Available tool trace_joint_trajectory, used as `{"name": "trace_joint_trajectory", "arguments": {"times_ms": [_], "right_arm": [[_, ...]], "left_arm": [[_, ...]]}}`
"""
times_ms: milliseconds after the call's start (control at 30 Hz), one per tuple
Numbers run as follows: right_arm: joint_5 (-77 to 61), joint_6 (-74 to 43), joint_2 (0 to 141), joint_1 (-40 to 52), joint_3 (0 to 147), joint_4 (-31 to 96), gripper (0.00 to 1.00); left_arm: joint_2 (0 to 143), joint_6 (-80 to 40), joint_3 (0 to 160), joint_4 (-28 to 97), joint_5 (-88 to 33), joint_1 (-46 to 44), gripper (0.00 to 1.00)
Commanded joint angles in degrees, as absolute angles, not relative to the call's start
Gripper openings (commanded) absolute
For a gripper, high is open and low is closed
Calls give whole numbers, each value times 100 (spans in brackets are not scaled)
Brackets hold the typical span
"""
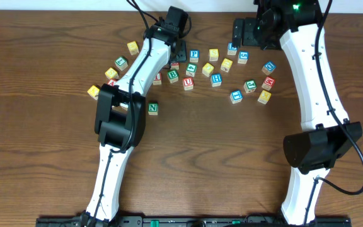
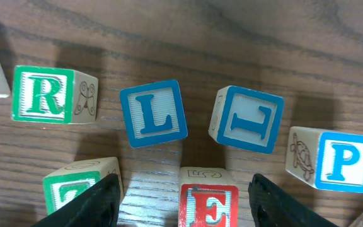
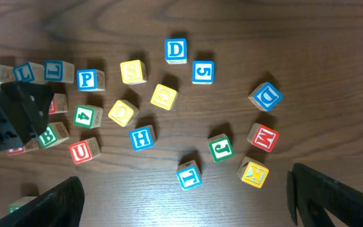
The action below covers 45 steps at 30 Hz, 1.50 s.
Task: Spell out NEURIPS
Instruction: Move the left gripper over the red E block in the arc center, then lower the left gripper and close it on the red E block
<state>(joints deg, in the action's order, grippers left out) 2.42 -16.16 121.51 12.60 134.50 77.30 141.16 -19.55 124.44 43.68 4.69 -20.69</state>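
The red E cube (image 2: 210, 205) sits on the table between the fingers of my left gripper (image 2: 183, 183), which is open, with a gap on each side. Beyond it stand the green R (image 2: 40, 94), a blue L (image 2: 153, 113), the blue I (image 2: 247, 120) and the blue P (image 2: 345, 162). The green N cube (image 1: 152, 108) lies alone beside the left arm. The red U (image 3: 80, 151) sits left of a blue H (image 3: 142, 137). My right gripper (image 3: 184, 189) hovers high over the right cluster, wide open and empty.
A green Z cube (image 2: 74, 192) lies below the left gripper's left finger (image 2: 99, 202). Other letter cubes, such as D (image 3: 176, 50), M (image 3: 263, 137), K (image 3: 254, 173) and J (image 3: 219, 148), are scattered across the back of the wooden table (image 1: 232, 157).
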Motion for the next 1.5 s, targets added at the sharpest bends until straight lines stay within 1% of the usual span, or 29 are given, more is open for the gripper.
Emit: {"name": "trace_joint_trajectory", "arguments": {"times_ms": [0,600,967,1000,1233,1367,1467], "right_arm": [[309,-1671,12191,1280,13445,7741,99],[309,-1671,12191,1280,13445,7741,99],[309,-1671,12191,1284,13445,7741,99],[309,-1671,12191,1284,13445,7741,99],[309,-1671,12191,1284,13445,7741,99],[309,-1671,12191,1284,13445,7741,99],[309,-1671,12191,1284,13445,7741,99]], "left_arm": [[14210,-2025,12571,4407,563,-2060,65],[14223,-2025,12352,4375,456,-2078,64],[14494,-2025,12352,4381,349,-2139,63],[14494,-2023,12352,4379,349,-2143,59],[14494,-2023,12352,4348,351,-2145,49],[14492,-2021,12355,4292,355,-2145,46],[14475,-2008,12361,4292,355,-2145,39]]}}
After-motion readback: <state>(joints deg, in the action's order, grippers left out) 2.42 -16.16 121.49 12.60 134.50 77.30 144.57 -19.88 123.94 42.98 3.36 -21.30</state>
